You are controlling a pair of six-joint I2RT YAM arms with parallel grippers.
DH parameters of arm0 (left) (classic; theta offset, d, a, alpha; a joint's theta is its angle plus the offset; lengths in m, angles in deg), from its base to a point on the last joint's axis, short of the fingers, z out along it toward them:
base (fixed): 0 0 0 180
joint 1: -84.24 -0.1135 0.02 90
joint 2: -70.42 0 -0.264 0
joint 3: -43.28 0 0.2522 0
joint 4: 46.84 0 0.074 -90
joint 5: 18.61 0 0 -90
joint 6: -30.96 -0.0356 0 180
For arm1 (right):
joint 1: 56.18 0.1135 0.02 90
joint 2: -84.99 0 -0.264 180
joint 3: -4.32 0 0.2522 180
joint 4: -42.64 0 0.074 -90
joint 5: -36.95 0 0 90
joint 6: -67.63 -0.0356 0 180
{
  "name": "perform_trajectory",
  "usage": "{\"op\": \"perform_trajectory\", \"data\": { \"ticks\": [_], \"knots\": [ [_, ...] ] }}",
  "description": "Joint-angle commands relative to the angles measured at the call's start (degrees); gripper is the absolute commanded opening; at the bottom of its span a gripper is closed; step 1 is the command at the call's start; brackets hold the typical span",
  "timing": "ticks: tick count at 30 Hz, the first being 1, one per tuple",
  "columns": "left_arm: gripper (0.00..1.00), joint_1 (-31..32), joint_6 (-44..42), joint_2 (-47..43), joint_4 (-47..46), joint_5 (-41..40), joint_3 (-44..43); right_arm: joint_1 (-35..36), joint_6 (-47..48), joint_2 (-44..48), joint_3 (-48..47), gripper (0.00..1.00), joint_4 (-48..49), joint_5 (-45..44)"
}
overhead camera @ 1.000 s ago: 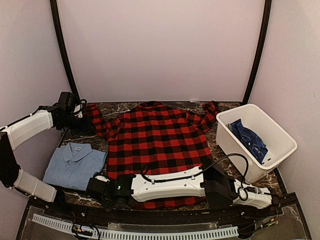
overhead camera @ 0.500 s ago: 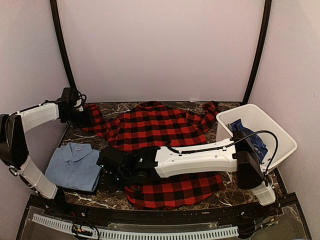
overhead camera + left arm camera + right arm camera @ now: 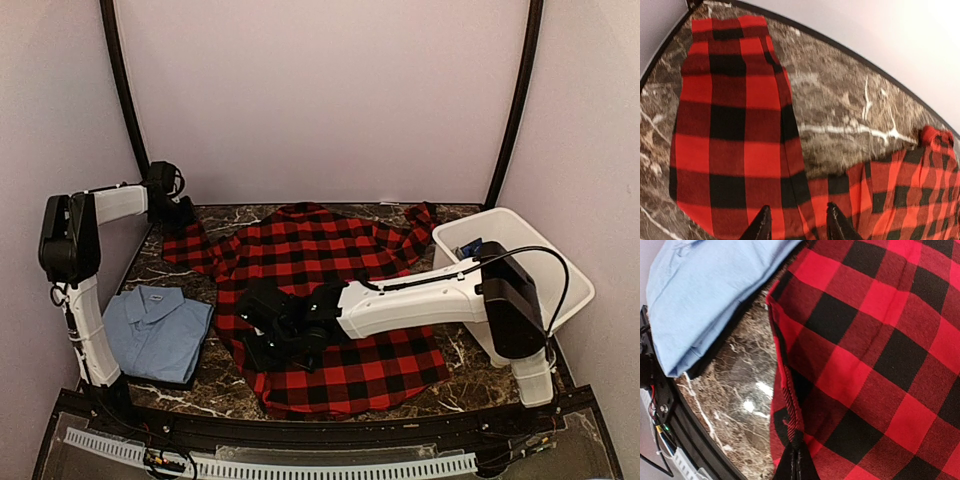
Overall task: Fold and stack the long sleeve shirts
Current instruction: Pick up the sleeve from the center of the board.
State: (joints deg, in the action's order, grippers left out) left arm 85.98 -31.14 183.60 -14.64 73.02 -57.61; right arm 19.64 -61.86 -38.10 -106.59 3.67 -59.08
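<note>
**Checked flannel shirt** (image 3: 325,262): red and black, lies spread flat across the middle of the marble table (image 3: 222,392), collar toward the far wall. One sleeve (image 3: 735,115) stretches out to the far left corner.

**Light blue shirt** (image 3: 150,332): folded, collar up, on the near left of the table. It lies just beside the flannel's left edge, with a strip of bare marble between them.

**Dark blue shirt** (image 3: 470,248): sits in the white bin (image 3: 548,250) at the right of the table, only partly in view.

**Left gripper** (image 3: 799,227): hangs over the far left corner, above the flannel sleeve. Its two fingers stand apart, with nothing pinched between them.

**Right gripper** (image 3: 796,465): reaches across the flannel to its near left edge. The fingers are pressed together on the hem, which rises in a ridge into the tips.
</note>
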Motion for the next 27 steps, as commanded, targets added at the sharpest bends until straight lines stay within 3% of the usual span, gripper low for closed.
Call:
{"op": "perform_trajectory", "data": {
  "ticks": [1, 10, 21, 27],
  "knots": [
    [0.37, -0.6, 1.6, 9.2, 1.7, -8.9, -12.8, -2.0, 0.4, 4.7, 3.6, 0.00, 5.2, 2.3],
    [0.41, -0.5, -0.9, 25.4, 5.6, -18.4, -33.8, -4.1, 3.4, 4.9, 4.8, 0.00, 8.0, 6.9],
    [0.49, 2.0, -2.7, 37.2, 9.8, -22.9, -49.1, -4.4, 4.3, 4.4, 6.6, 0.00, 11.0, 9.2],
    [0.47, 2.3, -2.3, 38.7, 10.8, -21.3, -50.6, -4.5, 4.0, 4.7, 7.5, 0.00, 12.4, 9.9]
  ]
}}
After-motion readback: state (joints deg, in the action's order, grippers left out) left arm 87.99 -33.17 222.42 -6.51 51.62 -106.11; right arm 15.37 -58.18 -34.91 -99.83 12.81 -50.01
